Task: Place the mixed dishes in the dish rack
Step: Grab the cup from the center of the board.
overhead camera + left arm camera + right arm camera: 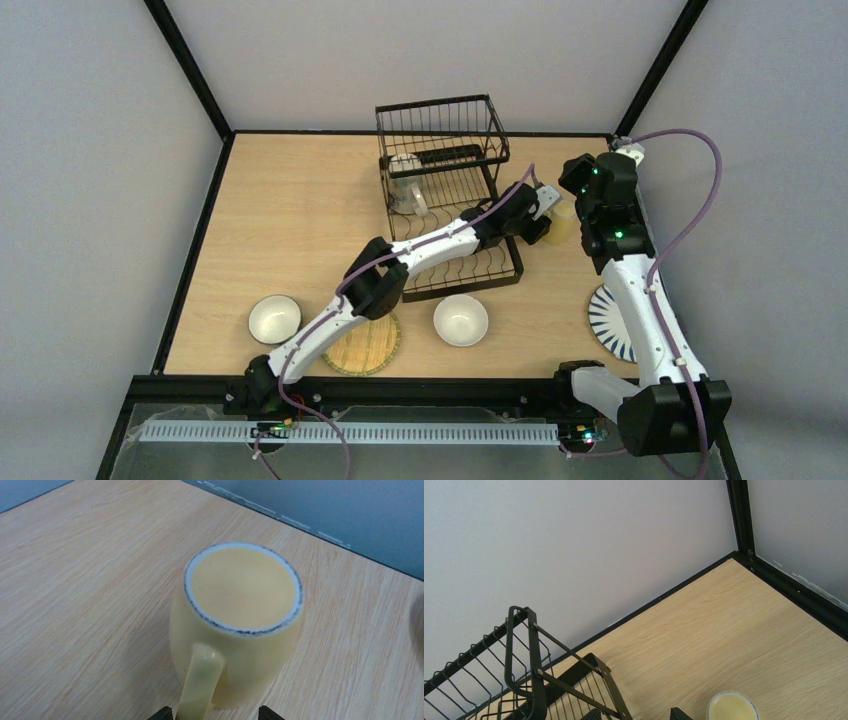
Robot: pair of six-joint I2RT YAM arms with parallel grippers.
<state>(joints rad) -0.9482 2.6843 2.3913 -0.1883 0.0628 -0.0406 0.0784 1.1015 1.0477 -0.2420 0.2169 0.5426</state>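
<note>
The pale yellow mug [240, 625] stands on the table just right of the dish rack [440, 190], a scuffed white ring round its upper end. My left gripper [216, 714] is open at table height. The mug's handle [200, 685] points in between the fingertips, close to the left one. In the top view the left gripper [547, 219] sits against the mug [563, 222]. My right gripper [636, 715] hangs open and empty just right of the rack, with the mug [732, 707] below it. A clear mug [405, 185] stands in the rack.
Two white bowls [274, 319] [460, 320] and a woven bamboo plate [365, 345] lie near the front edge. The plate is partly under the left arm. A blue-striped plate [607, 322] lies at the front right, partly behind the right arm. Walls close in the back and sides.
</note>
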